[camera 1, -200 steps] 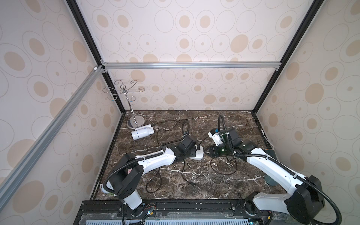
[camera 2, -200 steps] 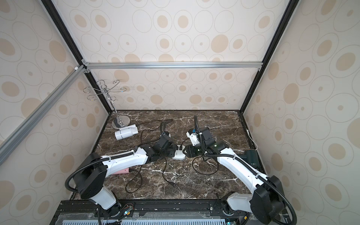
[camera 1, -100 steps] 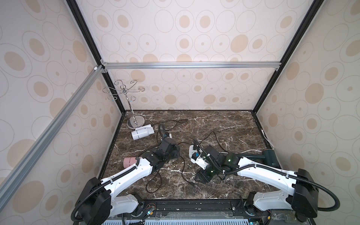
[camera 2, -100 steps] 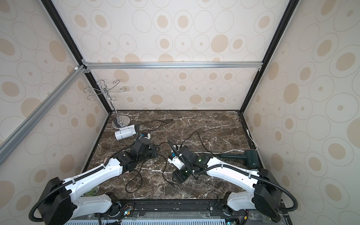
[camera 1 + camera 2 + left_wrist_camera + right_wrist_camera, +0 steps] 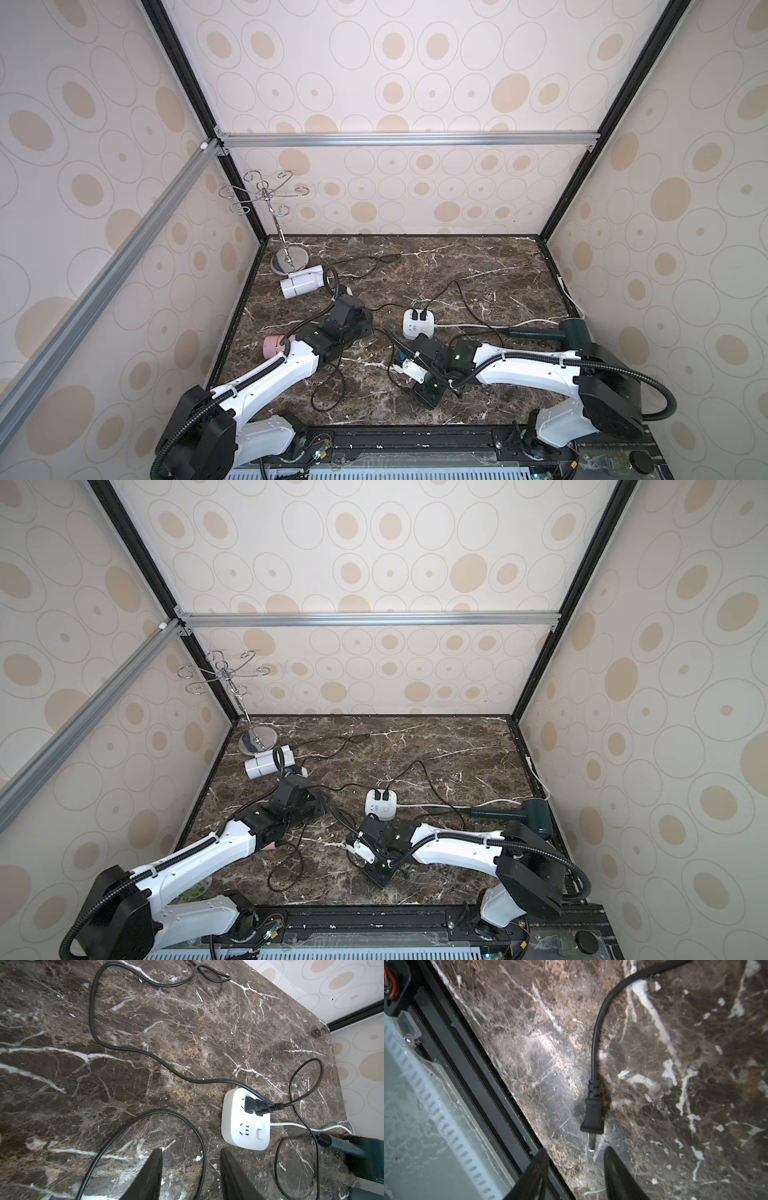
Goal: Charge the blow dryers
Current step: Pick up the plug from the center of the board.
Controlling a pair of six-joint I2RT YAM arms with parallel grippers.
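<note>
Lying loose, plug [image 5: 592, 1120] just ahead of right gripper [image 5: 575, 1149]

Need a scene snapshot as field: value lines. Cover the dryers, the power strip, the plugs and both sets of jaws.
power strip: white, mid-table; two black plugs seated, one socket free
loose plug: unplugged, lying flat just ahead of right gripper
white dryer: lying beside metal stand
pink dryer: left table edge, partly hidden by left arm
green dryer: right table edge
left gripper: jaws open, empty
right gripper: jaws open, empty
</note>
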